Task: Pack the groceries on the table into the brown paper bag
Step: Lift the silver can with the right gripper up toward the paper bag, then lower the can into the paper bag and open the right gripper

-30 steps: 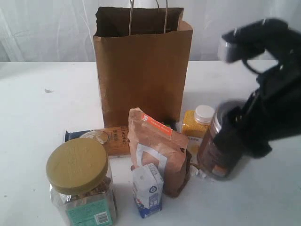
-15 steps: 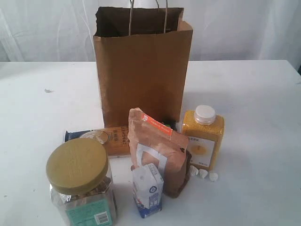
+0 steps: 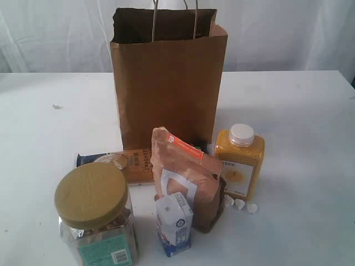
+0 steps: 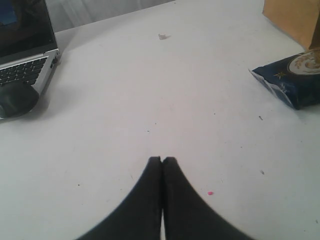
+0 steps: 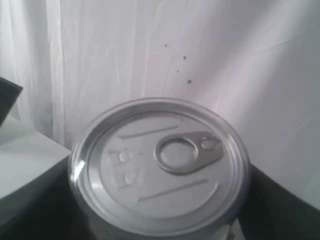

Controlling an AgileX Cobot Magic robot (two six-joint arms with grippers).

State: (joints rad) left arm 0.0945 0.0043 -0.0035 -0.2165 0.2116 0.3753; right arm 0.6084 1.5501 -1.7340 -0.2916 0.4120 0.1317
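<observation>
The brown paper bag [image 3: 168, 77] stands upright and open on the table [image 3: 294, 105]. In front of it lie the spaghetti packet [image 3: 122, 160], the brown pouch [image 3: 186, 174], the yellow bottle [image 3: 239, 160], the small carton [image 3: 175, 221] and the olive-lidded jar [image 3: 94, 213]. Neither arm shows in the exterior view. The pull-tab can [image 5: 162, 160] fills the right wrist view, lid toward the camera, with my right gripper [image 5: 160, 220] shut on its sides and a white curtain behind it. My left gripper [image 4: 162, 160] is shut and holds nothing, low over bare tabletop [image 4: 150, 90], apart from the packet's blue end [image 4: 290, 82].
A laptop [image 4: 25, 55] and a dark mouse [image 4: 15, 97] sit at the table's edge in the left wrist view. Three small white bits [image 3: 239, 204] lie by the yellow bottle. White curtains hang behind the table.
One second ago the right arm held the can beside the yellow bottle in the exterior view. It has since lifted out of that view with the can, uncovering the bottle.
</observation>
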